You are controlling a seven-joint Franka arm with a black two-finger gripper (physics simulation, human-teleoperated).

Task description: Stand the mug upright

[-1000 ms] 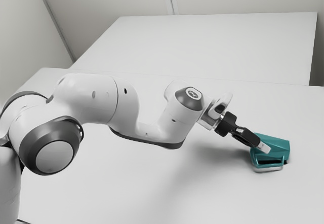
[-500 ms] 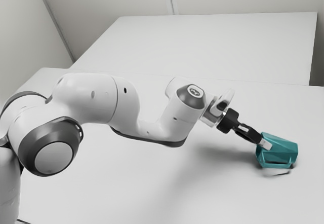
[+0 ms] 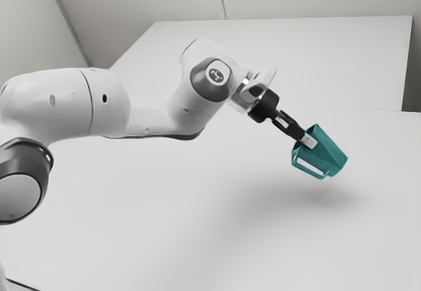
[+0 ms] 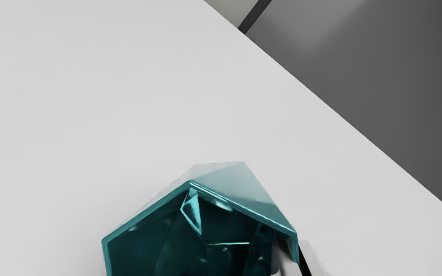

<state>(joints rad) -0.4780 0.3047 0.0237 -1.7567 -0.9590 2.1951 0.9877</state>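
In the exterior view my gripper [image 3: 308, 139] holds the teal faceted mug [image 3: 330, 154] above the table, shut on its wall near the rim. The mug hangs tilted, its open end up toward my hand and its base down toward the exterior view's right; its handle faces the exterior view's lower left. In the wrist view the mug [image 4: 225, 218] shows its open mouth and dark inside. The gripper [image 4: 296, 257] has one finger inside the mug and one outside, with the wall pinched between them.
Below the mug, the white table [image 3: 217, 238] carries a soft shadow. A second white table surface [image 3: 276, 60] stands behind it. In the wrist view the table's edge runs diagonally, with grey floor [image 4: 397, 96] beyond.
The mug has left the table in my gripper, moving up and toward the exterior view's left. It has turned from lying on its side to a tilt with its mouth higher.
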